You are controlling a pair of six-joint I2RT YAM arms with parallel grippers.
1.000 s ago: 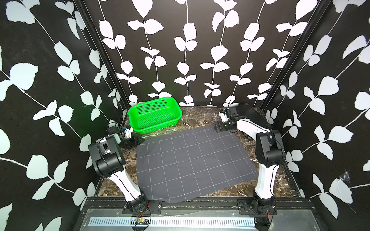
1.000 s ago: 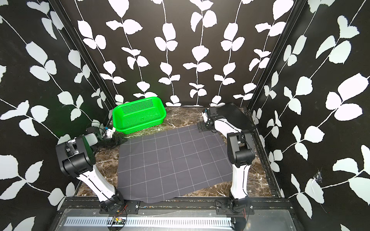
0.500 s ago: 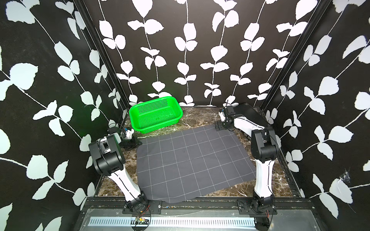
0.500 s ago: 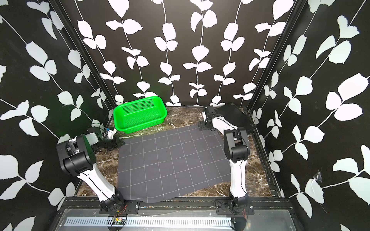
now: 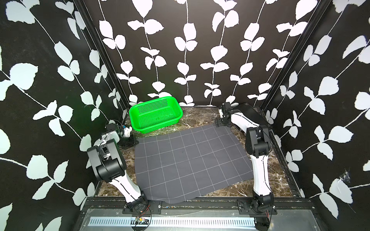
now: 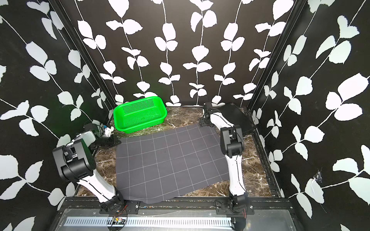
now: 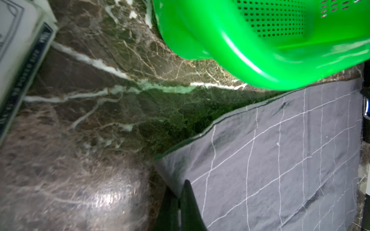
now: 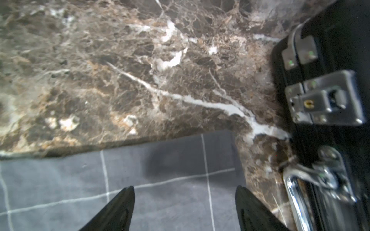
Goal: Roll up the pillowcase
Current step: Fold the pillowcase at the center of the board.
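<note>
pillowcase (image 5: 190,164) spread flat, slightly skewed, long axis unclear

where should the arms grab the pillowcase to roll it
Pinch the pillowcase at its two far corners, from above: it lies flat, so only edges lift. The left gripper is shut on the corner by the basket; the right gripper is open over the other.

Top views look evenly lit and sharp, wrist views go soft and smeary, and glare blooms on the marble tabletop (image 7: 112,197).
</note>
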